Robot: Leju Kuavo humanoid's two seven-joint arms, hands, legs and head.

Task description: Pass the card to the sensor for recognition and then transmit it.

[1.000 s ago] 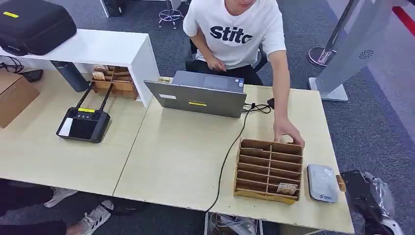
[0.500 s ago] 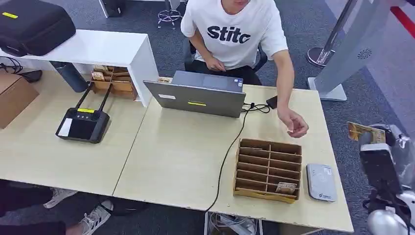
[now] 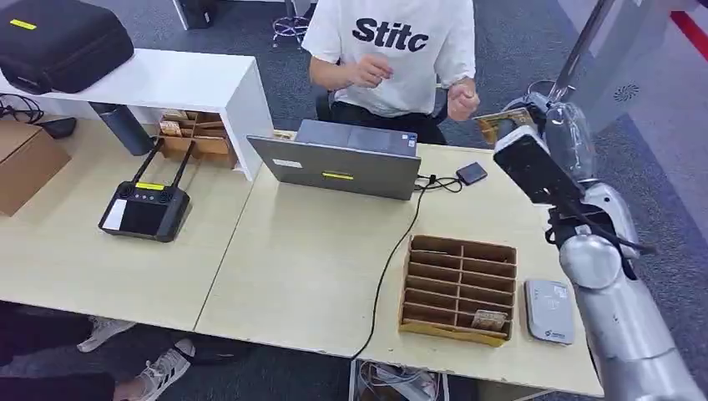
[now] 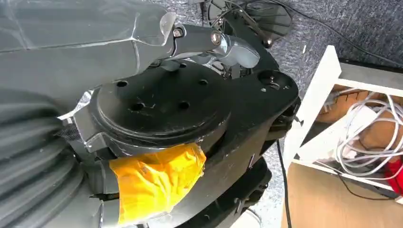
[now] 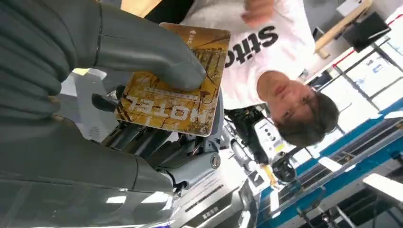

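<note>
The right hand (image 5: 119, 61) holds the hotel key card (image 5: 173, 80), its thick thumb pressed flat on the card's face and the darker fingers behind it. In the head view that hand (image 3: 534, 150) is raised high at the far right of the scene, with the card (image 3: 503, 125) sticking out toward the person's hand (image 3: 462, 102), near it but not touching. The left hand's state I cannot tell: the left wrist view looks down at the robot's own body.

The likely trouble is the handover itself. The card is held only by thumb pressure on one face, so a pull from the person at an angle, or an early release, could let it slip and drop onto the table (image 3: 317, 267) or the laptop (image 3: 338, 167). A second risk is order: the card reader (image 3: 548, 311) lies flat at the near right edge of the table, just right of the wooden card organizer (image 3: 457, 288), well below the raised hand. Whether the card has been read there cannot be judged from here.

Writing: the card reads "HOTEL" in pale letters on a gold, patterned face. The person's white T-shirt (image 3: 392, 42) reads "Stitc" in dark letters. Small yellow labels sit on the laptop lid and on the remote controller (image 3: 144, 210); their text is too small to read.
</note>
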